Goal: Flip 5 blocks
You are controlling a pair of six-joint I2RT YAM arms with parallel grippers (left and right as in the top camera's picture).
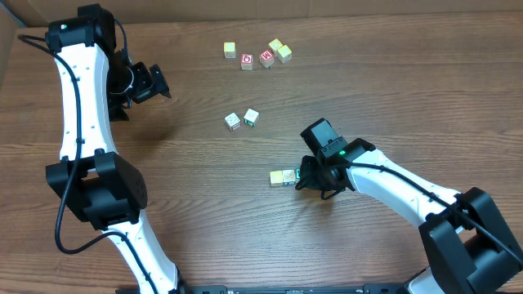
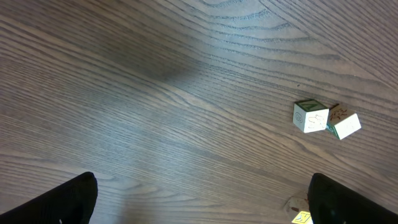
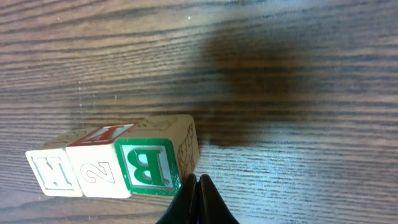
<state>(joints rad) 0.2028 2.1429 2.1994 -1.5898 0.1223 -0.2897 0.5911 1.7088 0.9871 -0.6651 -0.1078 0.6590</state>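
Note:
A short row of blocks [image 1: 283, 176] lies right of centre. In the right wrist view their faces read a pale letter [image 3: 53, 172], a 2 [image 3: 98, 173] and a green-framed B [image 3: 147, 167]. My right gripper [image 1: 306, 175] [image 3: 196, 182] is shut, holds nothing, and its tips touch the B block's lower right corner. Two more cream and green blocks [image 1: 233, 121] [image 1: 251, 118] sit mid-table, also seen as the cream block [image 2: 310, 116] and its neighbour [image 2: 344, 126]. My left gripper [image 1: 155, 82] [image 2: 202, 208] hangs open over bare wood at the far left.
At the back sits a cluster of cubes: pale ones [image 1: 230, 50] [image 1: 280, 50] and two with red faces [image 1: 247, 61] [image 1: 266, 58]. A yellow scrap [image 2: 303, 217] shows by the left gripper's right finger [image 2: 348, 202]. The table is dark wood grain.

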